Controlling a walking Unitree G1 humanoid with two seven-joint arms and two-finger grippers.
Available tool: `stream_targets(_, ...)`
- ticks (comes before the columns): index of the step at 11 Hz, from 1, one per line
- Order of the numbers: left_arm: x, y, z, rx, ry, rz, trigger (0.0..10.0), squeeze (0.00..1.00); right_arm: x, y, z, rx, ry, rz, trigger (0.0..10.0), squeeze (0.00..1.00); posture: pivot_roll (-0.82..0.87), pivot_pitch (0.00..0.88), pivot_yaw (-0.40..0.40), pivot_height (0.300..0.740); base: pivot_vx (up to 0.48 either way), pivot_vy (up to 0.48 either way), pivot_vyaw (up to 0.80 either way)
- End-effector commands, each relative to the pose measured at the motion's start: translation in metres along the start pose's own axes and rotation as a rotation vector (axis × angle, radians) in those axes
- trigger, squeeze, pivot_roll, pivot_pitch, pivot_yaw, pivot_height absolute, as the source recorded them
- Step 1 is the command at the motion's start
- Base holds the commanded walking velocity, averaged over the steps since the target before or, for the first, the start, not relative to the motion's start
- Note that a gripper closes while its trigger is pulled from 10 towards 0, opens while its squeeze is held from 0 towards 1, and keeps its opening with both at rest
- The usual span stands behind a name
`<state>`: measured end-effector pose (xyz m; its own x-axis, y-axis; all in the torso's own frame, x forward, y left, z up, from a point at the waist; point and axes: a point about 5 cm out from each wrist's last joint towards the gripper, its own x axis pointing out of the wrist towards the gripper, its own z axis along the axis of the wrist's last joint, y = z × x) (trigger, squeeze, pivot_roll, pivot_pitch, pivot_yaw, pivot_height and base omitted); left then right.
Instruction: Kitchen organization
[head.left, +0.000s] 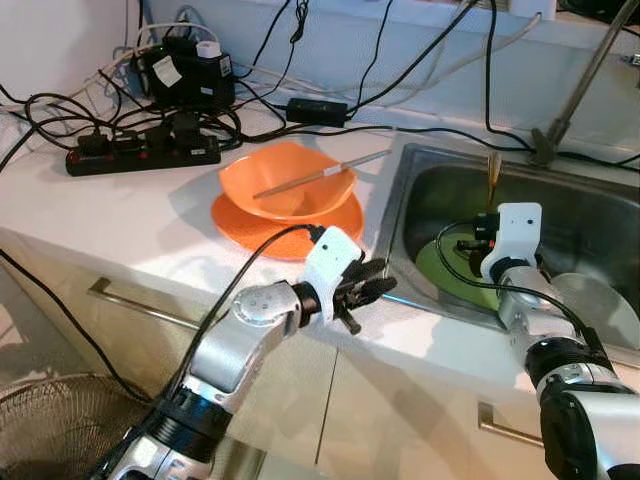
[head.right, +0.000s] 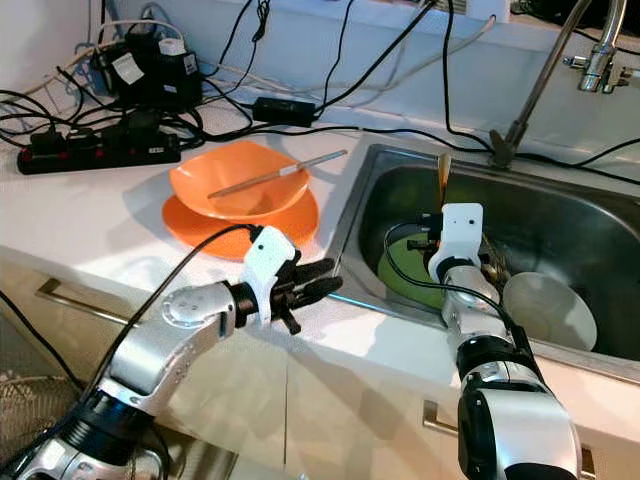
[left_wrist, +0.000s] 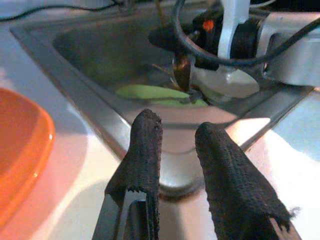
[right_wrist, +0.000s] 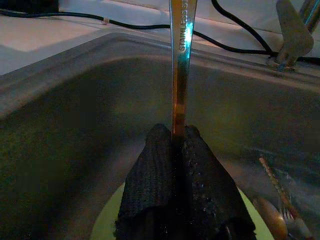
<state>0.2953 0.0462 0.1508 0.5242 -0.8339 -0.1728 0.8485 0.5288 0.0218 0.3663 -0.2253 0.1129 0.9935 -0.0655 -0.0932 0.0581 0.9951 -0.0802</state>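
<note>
While the metal utensil handle (right_wrist: 181, 60) stands upright at centre frame, long axis vertical above the sink (head.left: 600, 230), the right gripper (right_wrist: 175, 150) has its fingers clamped on the handle's lower end. Lower left of it, over the desk (head.left: 120, 220), the left gripper (head.left: 372, 290) hovers, fingers slightly apart and empty, beside the orange bowl (head.left: 290, 180).

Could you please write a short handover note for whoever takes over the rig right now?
Right end effector: over the sink, shut on an upright metal utensil handle; which utensil it is cannot be told.
Left end effector: open, holding nothing, over the counter edge beside the sink.
In the sink: green plate, white dish, more cutlery.
On the counter: orange bowl stacked on orange plate, one utensil across the bowl.
Left: set the held utensel down, then clear the sink.
</note>
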Motion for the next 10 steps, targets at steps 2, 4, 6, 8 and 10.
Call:
stream_targets(2,-0.0011,0.0002,0.0084,0.02,-0.015,-0.008,10.0,0.0,0.0013,-0.0002,0.002,0.013,-0.002,-0.005,10.0,0.0,0.22,0.007,-0.055,0.74,0.0,0.0,0.0)
stream_targets(4,-0.001,0.0011,0.0069,0.017,-0.006,-0.004,10.0,0.0,0.0008,0.0003,0.0,0.014,0.006,-0.007,10.0,0.0,0.22,0.011,-0.055,0.74,0.0,0.0,0.0)
stream_targets(6,-0.0003,0.0007,0.0052,0.008,-0.006,-0.006,10.0,0.0,0.0005,0.001,-0.0013,0.017,0.011,-0.003,10.0,0.0,0.22,0.013,-0.057,0.74,0.0,0.0,0.0)
stream_targets(8,-0.0001,0.0006,0.0046,0.004,-0.005,-0.006,10.0,0.0,0.0005,0.0018,-0.0016,0.022,0.013,0.0,10.0,1.0,0.22,0.012,-0.057,0.74,0.0,0.0,0.0)
stream_targets(10,0.0001,0.0003,0.004,0.001,-0.004,-0.001,10.0,0.0,0.0005,0.0025,-0.0022,0.014,0.017,0.003,10.0,0.07,0.22,0.017,-0.061,0.74,0.0,0.0,0.0)
